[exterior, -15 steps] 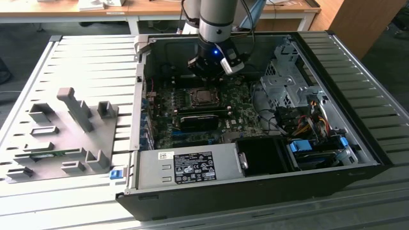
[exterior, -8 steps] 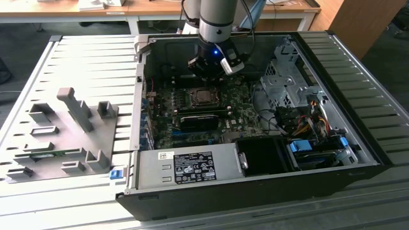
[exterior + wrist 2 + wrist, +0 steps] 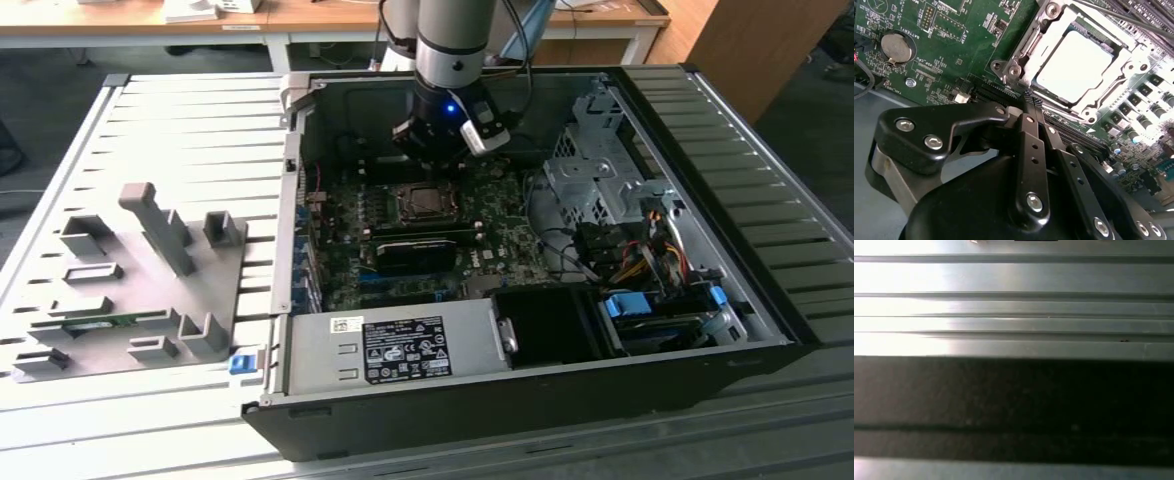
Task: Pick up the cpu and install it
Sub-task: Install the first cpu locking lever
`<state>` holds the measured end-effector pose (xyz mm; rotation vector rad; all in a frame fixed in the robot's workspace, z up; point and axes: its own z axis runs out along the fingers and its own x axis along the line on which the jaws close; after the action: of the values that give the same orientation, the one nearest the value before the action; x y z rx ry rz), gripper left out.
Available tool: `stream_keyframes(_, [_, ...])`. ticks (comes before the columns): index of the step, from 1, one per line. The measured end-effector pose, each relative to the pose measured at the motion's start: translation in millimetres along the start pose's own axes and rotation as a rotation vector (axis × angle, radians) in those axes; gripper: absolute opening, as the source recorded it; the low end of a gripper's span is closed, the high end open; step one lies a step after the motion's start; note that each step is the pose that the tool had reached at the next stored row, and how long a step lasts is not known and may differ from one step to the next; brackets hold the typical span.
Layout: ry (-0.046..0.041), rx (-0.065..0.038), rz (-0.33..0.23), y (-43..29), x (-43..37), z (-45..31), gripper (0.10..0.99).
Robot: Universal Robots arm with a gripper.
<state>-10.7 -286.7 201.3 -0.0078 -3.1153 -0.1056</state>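
In the second wrist view the cpu (image 3: 1076,67) lies flat in the socket (image 3: 1024,47) on the green motherboard (image 3: 954,45), its silver top bright inside the metal frame. The gripper (image 3: 1027,97) sits just beside the socket with its fingers pressed together on nothing. In the exterior view the gripper (image 3: 430,170) hangs inside the open computer case (image 3: 534,400) on the slatted bench (image 3: 174,130), above the socket (image 3: 424,202).

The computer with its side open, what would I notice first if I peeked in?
The robot's gripper hangs down inside the open computer case, just above the socket on the green motherboard. In the second wrist view, the shiny silver cpu lies in that socket's metal frame, past the gripper's closed fingertips.
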Motion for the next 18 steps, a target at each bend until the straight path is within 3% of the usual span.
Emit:
stream_keyframes(4, [0.0002, 0.006, 0.000, -0.2, 0.0, 1.7, 0.106])
stream_keyframes(15, [-0.0002, 0.007, 0.000, 0.0, -0.1, 1.1, 0.106])
stream_keyframes(18, [-0.0001, 0.017, 0.000, -0.1, 0.0, 1.2, 0.106])
